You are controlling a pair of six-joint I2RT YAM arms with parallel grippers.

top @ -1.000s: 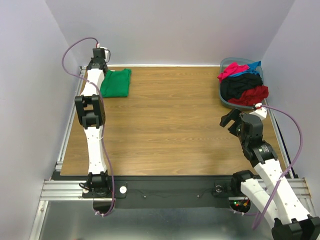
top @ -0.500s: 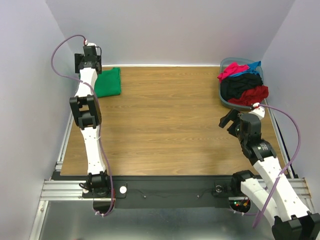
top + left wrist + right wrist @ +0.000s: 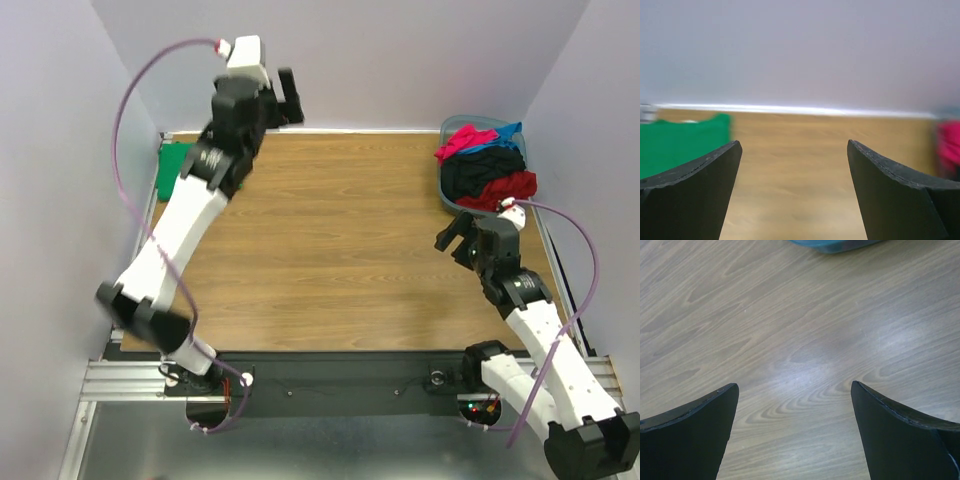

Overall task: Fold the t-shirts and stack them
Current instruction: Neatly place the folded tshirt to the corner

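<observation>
A folded bright green t-shirt (image 3: pixel 172 166) lies at the table's far left corner, partly hidden behind my left arm; the left wrist view shows this green t-shirt (image 3: pixel 680 144) at its left edge. My left gripper (image 3: pixel 291 100) is raised above the back edge of the table, to the right of the green shirt, and is open and empty (image 3: pixel 792 150). Pink-red (image 3: pixel 462 140), blue (image 3: pixel 507 133), black (image 3: pixel 484 168) and red (image 3: pixel 505 188) t-shirts are heaped in the bin. My right gripper (image 3: pixel 452 235) hangs open over bare wood (image 3: pixel 794 390), just in front of the bin.
The grey-blue plastic bin (image 3: pixel 449 196) stands at the back right corner; its rim (image 3: pixel 840 244) shows at the top of the right wrist view. Pale walls enclose the wooden table (image 3: pixel 340 240) at the back and on both sides.
My left gripper has opened and let go of the green t-shirt, then risen and swung right, away from it. The shirt now lies further left. The right arm has barely moved.
</observation>
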